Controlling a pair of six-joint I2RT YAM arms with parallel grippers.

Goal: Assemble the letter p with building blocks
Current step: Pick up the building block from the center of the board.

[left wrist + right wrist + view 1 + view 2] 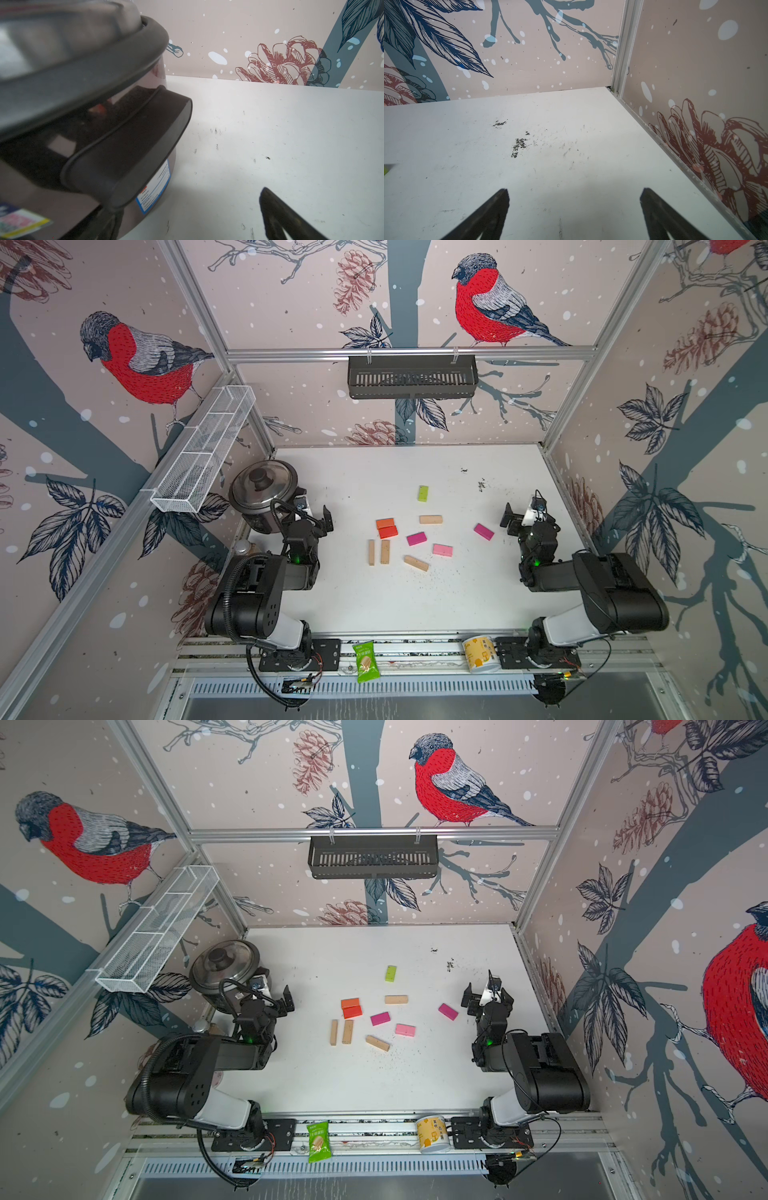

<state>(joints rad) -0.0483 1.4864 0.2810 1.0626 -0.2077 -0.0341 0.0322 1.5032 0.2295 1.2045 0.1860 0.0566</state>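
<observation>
Closest to the front of the white worktop (415,605) lies a slanted tan block (416,563), flat and alone. Just to its left two more tan blocks (385,551) lie side by side, pointing front to back, with a narrow gap between them. Behind those, an orange block (385,523) and a red block (388,532) touch along their long sides. A magenta block (416,538) and a pink block (442,549) sit in the middle, apart from each other. A fourth tan block (430,519) lies crosswise behind them, and a lime-green block (423,493) lies farther back. A second magenta block (483,531) rests off to the right, near the right hand (575,191), whose jaws stand wide apart with nothing between them. The left hand (314,512) is likewise spread and empty, just beside a lidded pot (262,489). On the front rail lie a green snack packet (365,660) and a yellow cup (481,653) on its side.
</observation>
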